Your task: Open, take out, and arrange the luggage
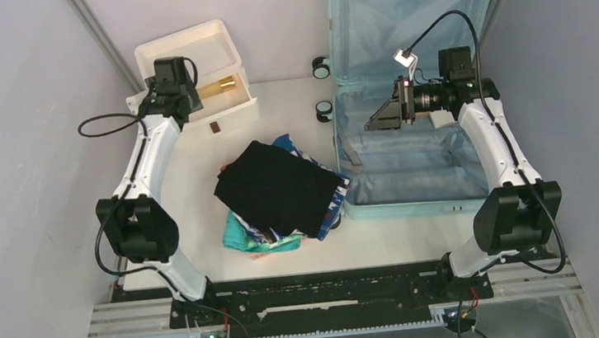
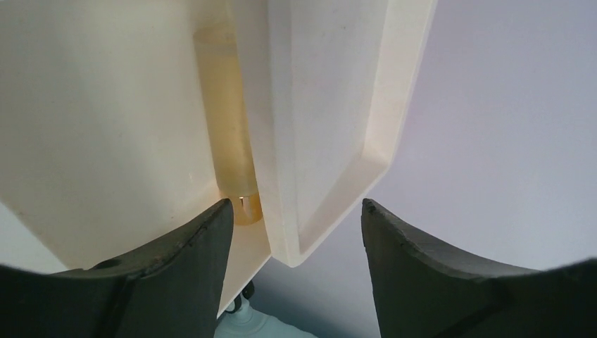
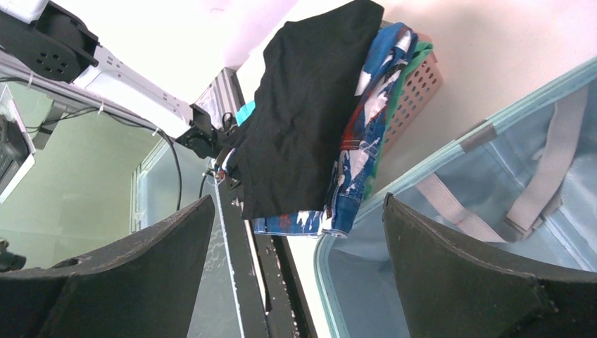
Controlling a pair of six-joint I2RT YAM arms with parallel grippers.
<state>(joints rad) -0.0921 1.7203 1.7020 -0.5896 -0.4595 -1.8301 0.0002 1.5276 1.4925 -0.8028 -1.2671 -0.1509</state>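
The pale blue luggage [image 1: 412, 166] lies open at the right, its lid [image 1: 405, 10] leaning on the back wall. The lower half shows bare lining and grey straps [image 3: 542, 183]. My right gripper [image 1: 374, 120] hovers over the lining, pointing left, open and empty [image 3: 298, 201]. A pile of clothes, with a black garment [image 1: 281, 183] on top, sits on the table's middle. My left gripper [image 1: 186, 97] is open and empty [image 2: 296, 204] at the white drawer box [image 1: 185, 51]. A corner of the luggage [image 2: 264, 327] shows low in the left wrist view.
The box's drawer [image 1: 232, 101] is pulled out and holds an amber bottle [image 1: 218, 86], also in the left wrist view [image 2: 229, 120]. A small dark tab is on the drawer's front. The clothes rest on a pink basket [image 3: 415, 84]. The walls stand close on both sides.
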